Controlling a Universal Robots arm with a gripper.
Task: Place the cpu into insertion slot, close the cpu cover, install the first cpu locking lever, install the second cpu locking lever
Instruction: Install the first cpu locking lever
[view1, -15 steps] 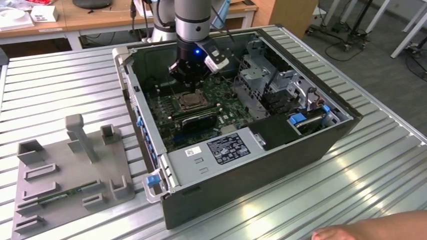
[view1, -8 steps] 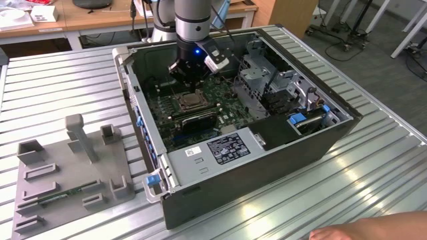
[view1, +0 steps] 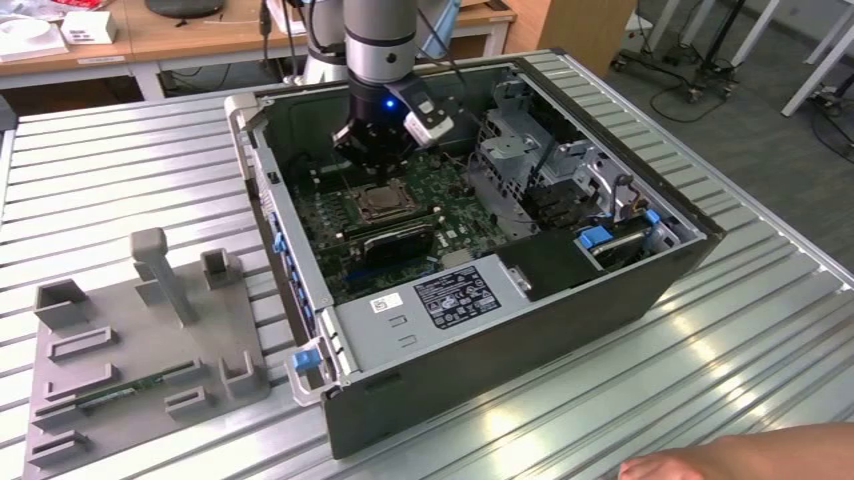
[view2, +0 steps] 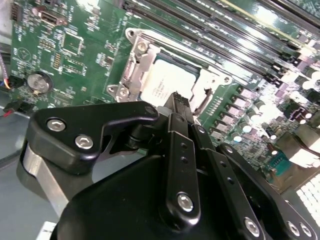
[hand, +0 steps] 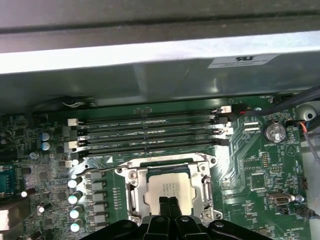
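The cpu (hand: 170, 189) lies flat in the insertion slot (hand: 134, 192) on the green board, silvery top up. The cpu cover (hand: 205, 175) lies down around it, its square cut-out framing the chip. My gripper (hand: 169, 204) hangs right over the chip's middle, its two black fingertips pressed together with nothing between them. In the second wrist view the same cpu (view2: 167, 85) and cpu cover (view2: 135, 70) sit just beyond the gripper (view2: 178, 100). In the exterior view the gripper (view1: 376, 180) reaches down into the open computer case, just above the insertion slot (view1: 380, 203). A thin metal lever rod (hand: 97, 170) runs beside the socket.
Long memory slots (hand: 150, 132) run beside the socket, with a coin battery (hand: 274, 131) further off. The case wall (hand: 150, 55) rises close behind. A drive cage (view1: 514, 150) and power supply (view1: 441, 295) crowd the case. A grey fixture tray (view1: 134, 340) lies at the exterior view's left; a hand (view1: 747, 460) rests low right.
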